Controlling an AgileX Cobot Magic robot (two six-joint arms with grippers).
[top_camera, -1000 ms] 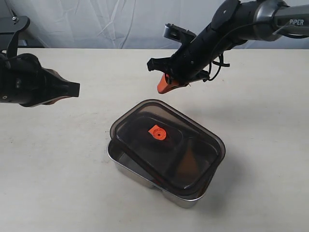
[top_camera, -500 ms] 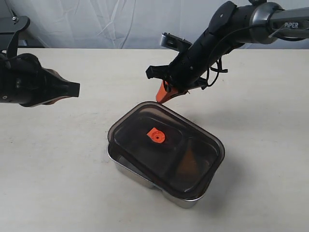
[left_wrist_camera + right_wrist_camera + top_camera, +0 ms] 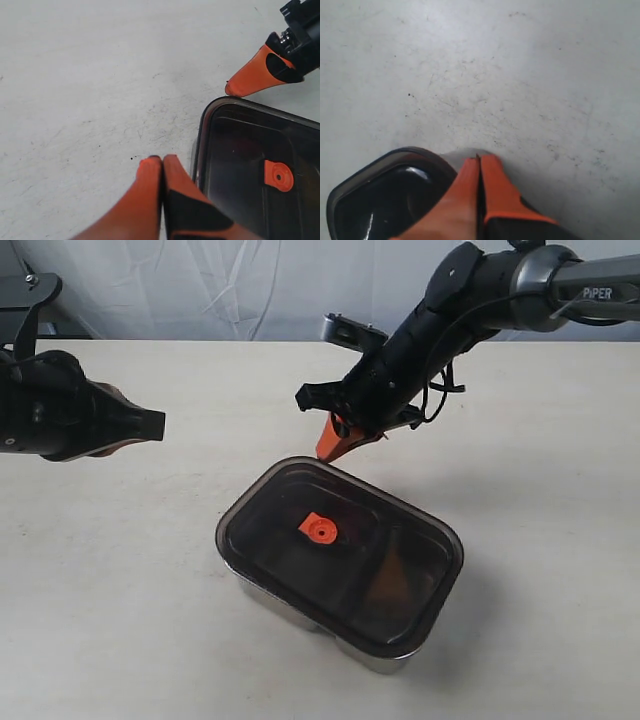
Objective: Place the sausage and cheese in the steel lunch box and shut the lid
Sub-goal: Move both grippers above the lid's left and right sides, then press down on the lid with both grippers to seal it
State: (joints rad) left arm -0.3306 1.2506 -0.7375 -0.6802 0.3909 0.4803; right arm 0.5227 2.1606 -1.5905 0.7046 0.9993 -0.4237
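The dark smoky lid (image 3: 340,550) with its orange valve (image 3: 319,530) lies flat over the steel lunch box (image 3: 370,655); only the box's front wall shows below it. A dim orange-brown shape under the lid, the cheese (image 3: 390,585), sits on the right side. I cannot make out the sausage through the lid. My right gripper (image 3: 325,452) is shut, and its tip is at the lid's far corner (image 3: 385,200). My left gripper (image 3: 160,423) hovers shut and empty off to the left, its tip (image 3: 162,159) well clear of the lid.
The pale tabletop (image 3: 120,570) spreads around the box on all sides. A white cloth backdrop (image 3: 200,290) hangs behind the table's far edge. The right arm (image 3: 470,300) reaches in from the upper right.
The right gripper moved down and left against the lid's far corner. The lid slid left and dropped from its skewed, raised position to lie square on the box. The left arm stayed still.
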